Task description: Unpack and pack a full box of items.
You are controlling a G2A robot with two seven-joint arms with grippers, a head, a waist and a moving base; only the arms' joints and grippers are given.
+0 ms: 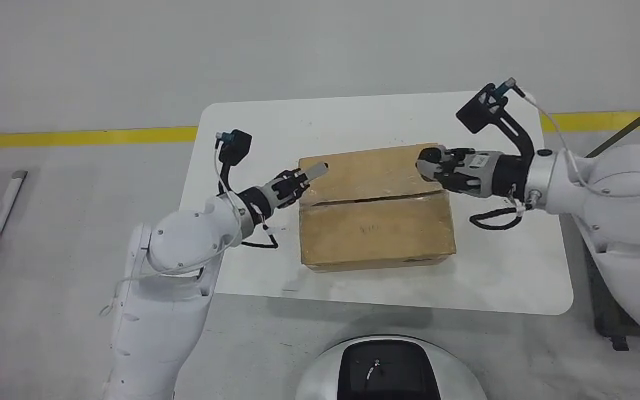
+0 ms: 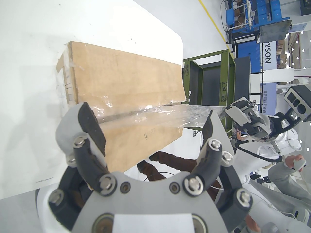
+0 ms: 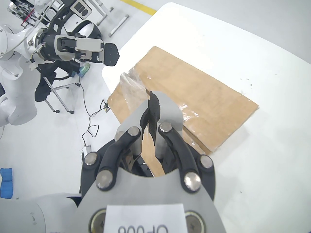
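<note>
Closed cardboard box mid-frame, right gripper pinching a strip of tape peeled from it.

The brown rectangular cardboard box (image 1: 375, 205) lies at the centre of the top view on the white rounded table (image 1: 520, 270), its two top flaps shut and meeting along a seam. At the box's upper-right corner the right gripper (image 1: 430, 162) has its jaws closed tight on a strip of clear packing tape (image 2: 184, 115), which stretches from the seam to its fingertips. The left gripper (image 1: 312, 174) hovers at the upper-left corner, jaws spread wide, holding nothing.
</note>
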